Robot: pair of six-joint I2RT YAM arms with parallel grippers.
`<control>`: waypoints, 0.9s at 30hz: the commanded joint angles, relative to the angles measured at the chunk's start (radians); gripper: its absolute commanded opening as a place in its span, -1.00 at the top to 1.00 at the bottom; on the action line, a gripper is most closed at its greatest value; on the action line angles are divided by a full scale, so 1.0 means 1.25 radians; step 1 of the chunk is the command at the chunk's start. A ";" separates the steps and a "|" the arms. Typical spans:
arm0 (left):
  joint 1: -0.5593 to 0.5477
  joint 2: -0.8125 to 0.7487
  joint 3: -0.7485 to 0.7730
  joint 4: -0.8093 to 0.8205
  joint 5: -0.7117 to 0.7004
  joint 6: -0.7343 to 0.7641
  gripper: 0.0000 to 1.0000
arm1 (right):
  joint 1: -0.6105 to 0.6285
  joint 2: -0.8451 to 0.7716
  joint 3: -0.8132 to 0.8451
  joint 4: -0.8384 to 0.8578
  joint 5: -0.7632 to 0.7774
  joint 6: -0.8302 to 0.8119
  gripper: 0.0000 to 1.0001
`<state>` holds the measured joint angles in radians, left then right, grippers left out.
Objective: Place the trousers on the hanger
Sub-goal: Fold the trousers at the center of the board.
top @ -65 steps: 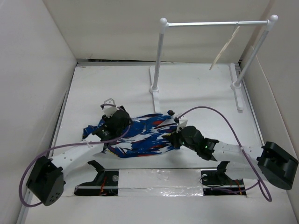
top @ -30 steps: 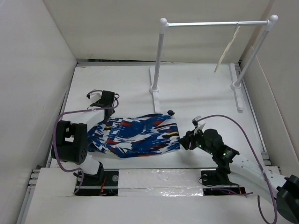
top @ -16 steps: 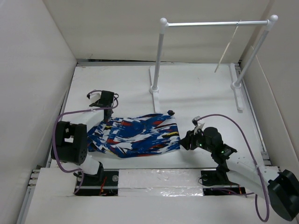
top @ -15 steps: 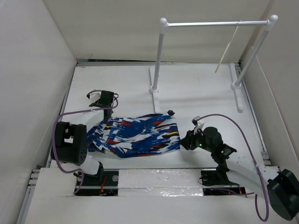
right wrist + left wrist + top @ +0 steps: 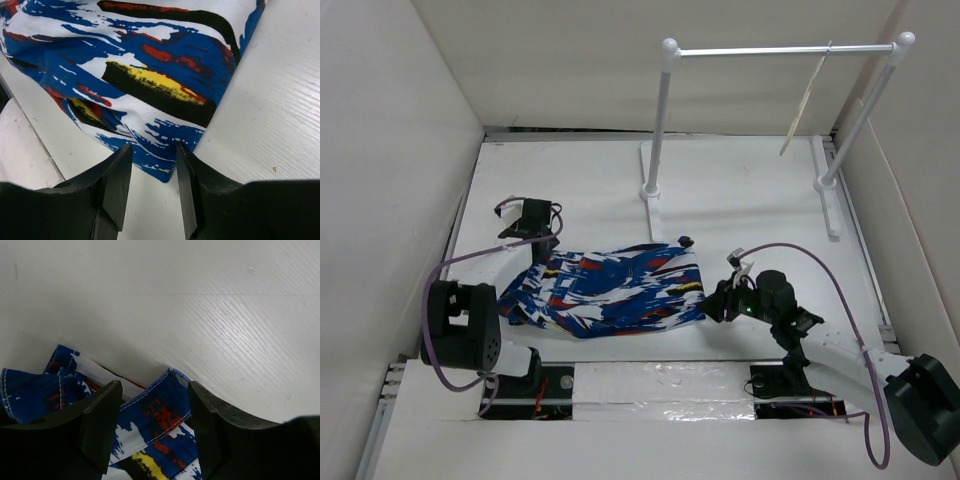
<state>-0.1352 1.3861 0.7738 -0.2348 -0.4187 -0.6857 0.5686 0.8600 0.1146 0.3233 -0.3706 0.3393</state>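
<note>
The trousers (image 5: 610, 290) lie spread flat on the white table, blue with white, red, black and yellow streaks. My left gripper (image 5: 527, 222) is open at their upper left corner. In the left wrist view a hemmed corner (image 5: 160, 410) lies between the spread fingers of the left gripper (image 5: 155, 390). My right gripper (image 5: 717, 300) is open at their lower right corner. In the right wrist view that corner (image 5: 160, 155) sits between the fingers of the right gripper (image 5: 153, 150), not pinched. The cream hanger (image 5: 805, 100) hangs from the rail at the back right.
The white two-post rail stand (image 5: 660, 120) with a metal crossbar (image 5: 760, 50) stands at the back, its feet on the table. White walls close in the left, back and right sides. The arm bases and purple cables sit at the near edge.
Both grippers are now open at the trousers, which lie spread much as before. The left gripper has shifted well left. The hanger swings slightly on the rail.
</note>
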 commanded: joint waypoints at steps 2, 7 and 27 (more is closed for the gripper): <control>0.000 0.045 0.044 -0.010 0.027 0.027 -0.04 | -0.006 0.016 -0.008 0.074 -0.042 -0.008 0.07; 0.000 0.079 0.060 -0.022 0.007 0.032 0.05 | -0.006 0.022 -0.013 0.084 -0.041 -0.010 0.07; 0.000 -0.067 0.017 -0.053 -0.090 -0.026 1.00 | -0.020 -0.009 -0.027 0.063 -0.032 0.019 0.92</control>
<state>-0.1398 1.3792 0.8112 -0.2745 -0.4427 -0.6895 0.5488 0.8837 0.0925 0.3820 -0.4007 0.3519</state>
